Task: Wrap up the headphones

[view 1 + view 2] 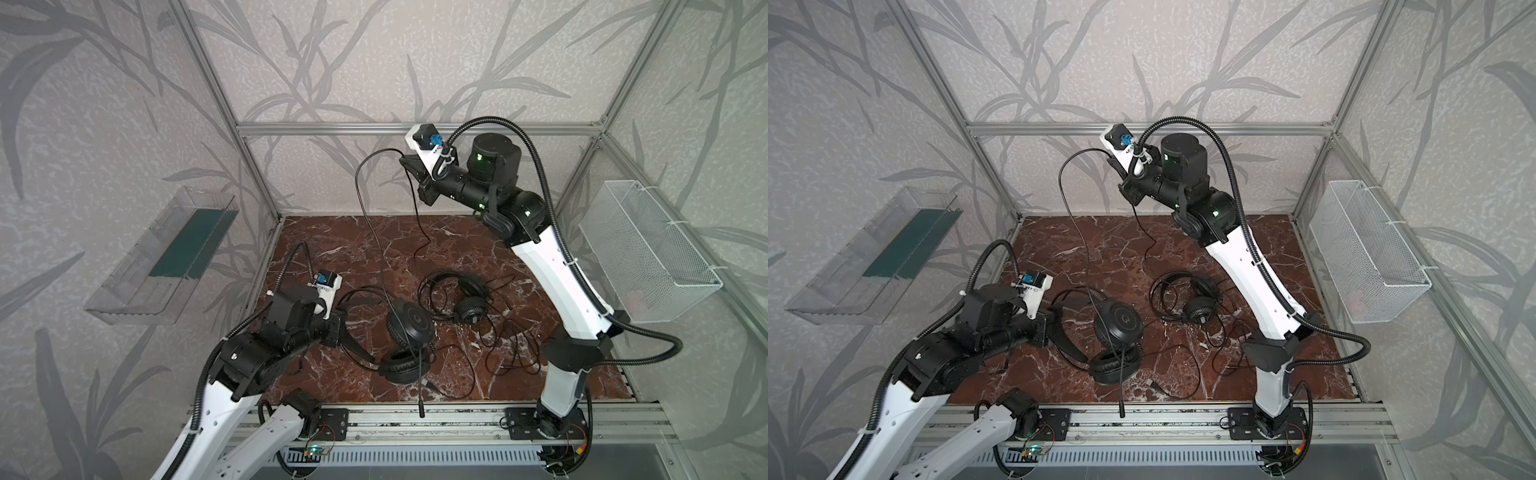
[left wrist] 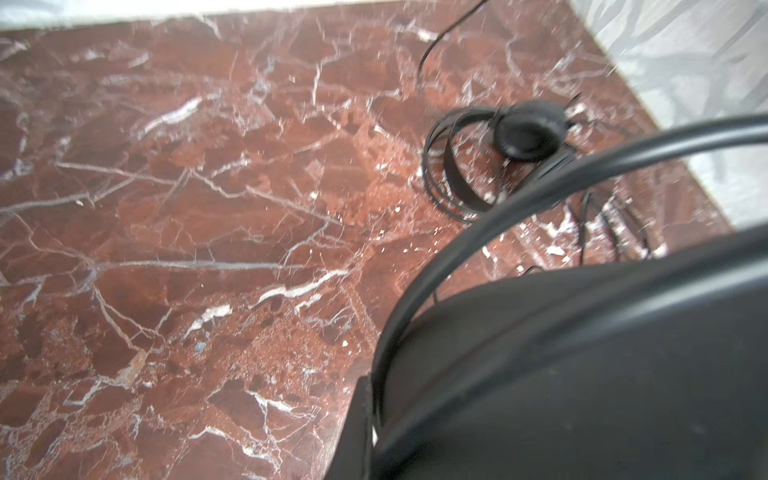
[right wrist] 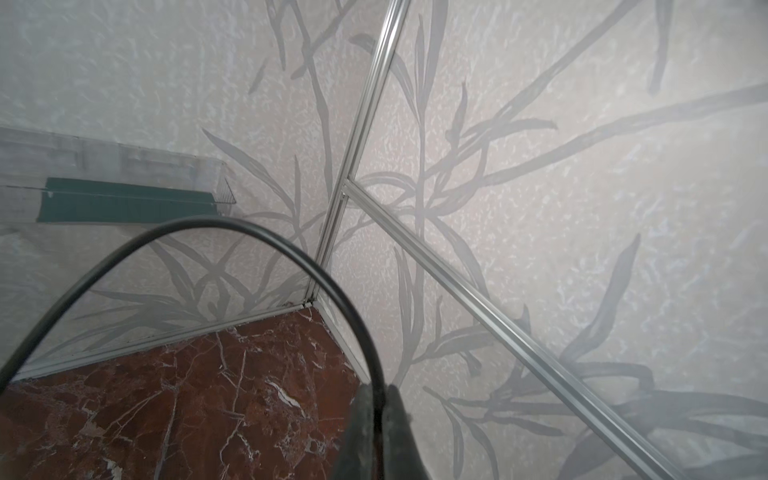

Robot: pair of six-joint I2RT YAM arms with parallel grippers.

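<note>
Far left, a clear bin hangs on the wall. The left pincer, pressed together, pinches the headband of the near headset, whose earcups sit mid-tabletop. Its cable runs up and back from the earcup to the right pincer, raised near the back wall and pinching it. The second headset lies just right, its own cable tangled. Open room lies behind; a mesh basket flanks the right.

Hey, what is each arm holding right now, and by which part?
The left gripper is shut on the near headset's headband. The right gripper, raised high, is shut on that headset's thin cable, partway along it.
</note>
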